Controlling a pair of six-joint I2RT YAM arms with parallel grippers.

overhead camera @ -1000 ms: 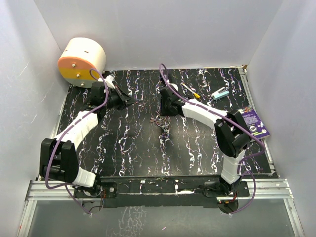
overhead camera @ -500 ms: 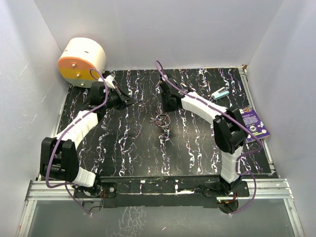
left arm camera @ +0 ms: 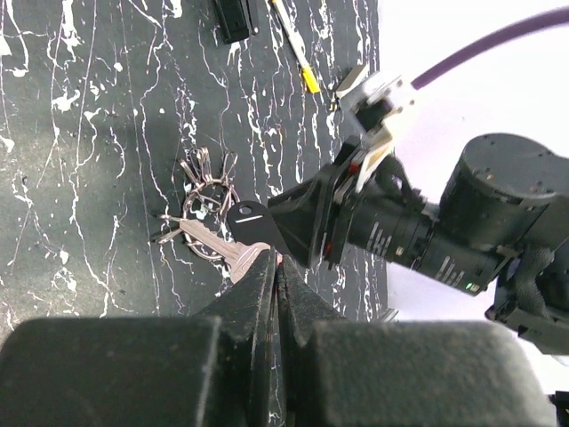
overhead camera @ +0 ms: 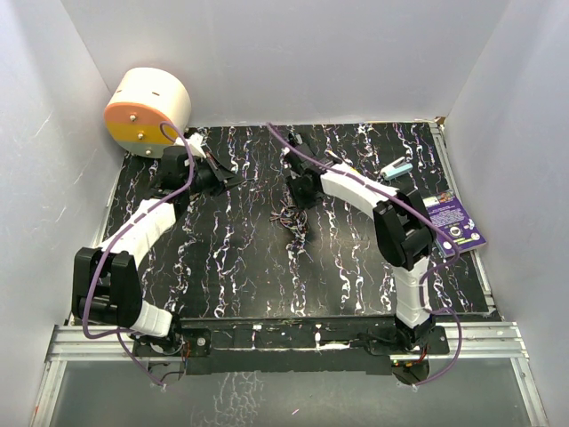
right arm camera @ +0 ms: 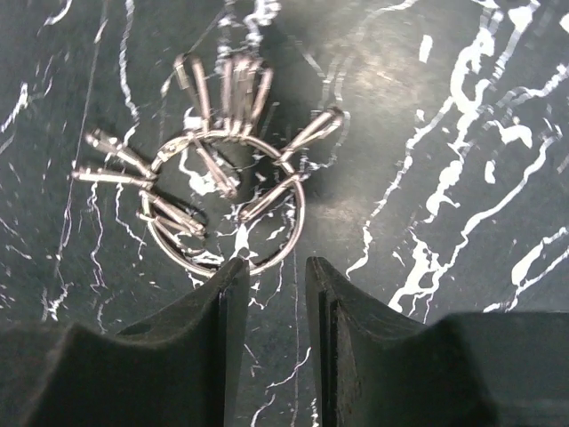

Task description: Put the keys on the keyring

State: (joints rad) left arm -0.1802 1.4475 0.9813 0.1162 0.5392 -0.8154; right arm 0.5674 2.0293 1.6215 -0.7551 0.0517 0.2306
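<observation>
The keyring [overhead camera: 292, 218] lies flat on the black marbled table, a thin silvery wire ring [right arm camera: 300, 218] with several thin metal pieces hanging on it. My right gripper [right arm camera: 271, 262] hovers just over the ring's near rim, jaws a small gap apart and empty; its left fingertip [right arm camera: 233, 267] is at the rim. It also shows in the top view [overhead camera: 298, 197]. My left gripper [left arm camera: 276, 258] is shut on the head of a silvery key [left arm camera: 209, 238], which points toward the ring [left arm camera: 204, 191]. In the top view the left gripper [overhead camera: 233, 181] is left of the ring.
A round white-and-orange container [overhead camera: 147, 111] stands at the back left. A yellow-tipped thin tool [left arm camera: 298, 62] and a black object [left arm camera: 236, 18] lie at the back. A teal item [overhead camera: 397, 169] and a purple card [overhead camera: 453, 222] lie at the right.
The right arm's forearm has swung left and back while its gripper stays by the ring. The ring has not moved. The left arm has not moved.
</observation>
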